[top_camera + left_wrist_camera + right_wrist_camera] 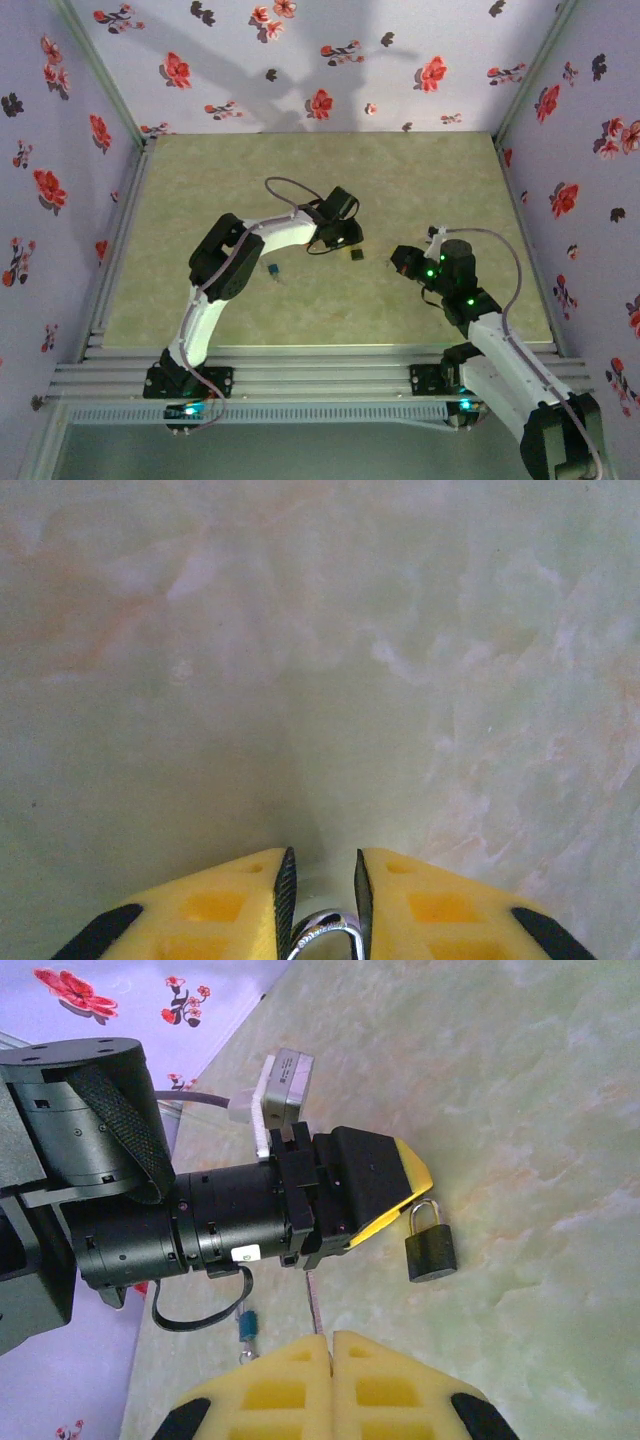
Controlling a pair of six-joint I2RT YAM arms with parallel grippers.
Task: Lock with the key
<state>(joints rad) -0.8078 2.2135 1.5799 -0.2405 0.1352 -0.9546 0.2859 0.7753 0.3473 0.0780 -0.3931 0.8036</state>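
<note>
A small black padlock (pixel 432 1253) with a silver shackle (pixel 325 925) lies flat on the marbled table (pixel 560 1090), mid-table in the top view (pixel 356 256). My left gripper (pixel 320 855) stands over its shackle end with the jaws parted. The shackle's arch sits in the gap; whether the pads touch it I cannot tell. My right gripper (pixel 331 1335) is shut on the key. Its thin metal shaft (pixel 316 1305) sticks out of the fingertips toward the left gripper (pixel 412 1182), and its head is hidden between the pads. That gripper (pixel 400 262) hovers a short way right of the padlock.
A second key with a blue head (pixel 246 1324) lies on the table to the left of the padlock, under the left forearm (pixel 272 268). Flowered walls (pixel 60 150) enclose the table on three sides. A cable (pixel 185 1315) loops off the left wrist.
</note>
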